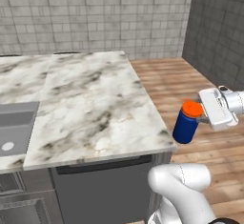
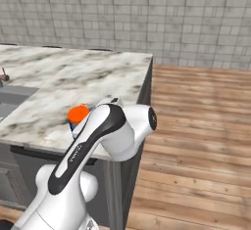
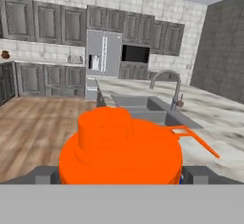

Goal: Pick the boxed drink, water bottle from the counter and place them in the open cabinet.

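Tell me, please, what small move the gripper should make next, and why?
Probably carry the water bottle on toward the open cabinet. The gripper is closed on its orange cap, and in the hand view the cap sits between the two fingertips, so the bottle is already gripped.

The arm (image 2: 105, 136) hides most of the water bottle (image 2: 78, 114) in the right base view; the left one shows nearly all of it.

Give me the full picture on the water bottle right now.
The water bottle is a stout dark-blue cylinder with a stepped orange-red cap and a thin orange strap, plastic by its look. It appears upright at the counter's right edge; it is lifted, not resting there. The gripper is at cap height, a dark finger on either side, jaws closed on the cap; the bottle is held.
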### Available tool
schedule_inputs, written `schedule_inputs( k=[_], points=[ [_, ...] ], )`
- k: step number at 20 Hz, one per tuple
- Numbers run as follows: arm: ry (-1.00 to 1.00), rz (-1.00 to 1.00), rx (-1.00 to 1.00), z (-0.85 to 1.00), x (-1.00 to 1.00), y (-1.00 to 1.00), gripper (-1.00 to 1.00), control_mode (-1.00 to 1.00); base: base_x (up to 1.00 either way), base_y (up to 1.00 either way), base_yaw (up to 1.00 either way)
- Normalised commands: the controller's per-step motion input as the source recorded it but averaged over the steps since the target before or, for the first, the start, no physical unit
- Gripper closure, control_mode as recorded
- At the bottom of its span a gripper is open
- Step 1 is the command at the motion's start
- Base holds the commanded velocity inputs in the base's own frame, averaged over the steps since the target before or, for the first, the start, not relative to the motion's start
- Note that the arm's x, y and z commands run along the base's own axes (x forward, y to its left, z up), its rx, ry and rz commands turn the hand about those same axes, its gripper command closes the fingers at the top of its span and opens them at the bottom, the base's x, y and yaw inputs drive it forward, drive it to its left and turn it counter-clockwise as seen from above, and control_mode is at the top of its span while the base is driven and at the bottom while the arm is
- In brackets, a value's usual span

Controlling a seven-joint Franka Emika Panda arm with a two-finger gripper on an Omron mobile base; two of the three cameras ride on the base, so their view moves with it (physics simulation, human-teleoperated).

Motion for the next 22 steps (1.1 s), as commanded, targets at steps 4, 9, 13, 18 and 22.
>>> schedule_inputs(
  k=[4,9,13,18,22],
  points=[
    [0.00,0.00,0.00,0.00,0.00,0.00,1.00,1.00,-0.60,-0.15,-0.17],
    [0.00,0.00,0.00,0.00,0.00,0.00,1.00,1.00,-0.63,-0.22,-0.24],
    [0.00,0.00,0.00,0.00,0.00,0.00,1.00,1.00,-0.06,0.00,-0.86],
    [0.00,0.00,0.00,0.00,0.00,0.00,1.00,1.00,0.00,0.01,-0.97],
    [0.00,0.00,0.00,0.00,0.00,0.00,1.00,1.00,0.00,0.01,-0.97]
  ],
)
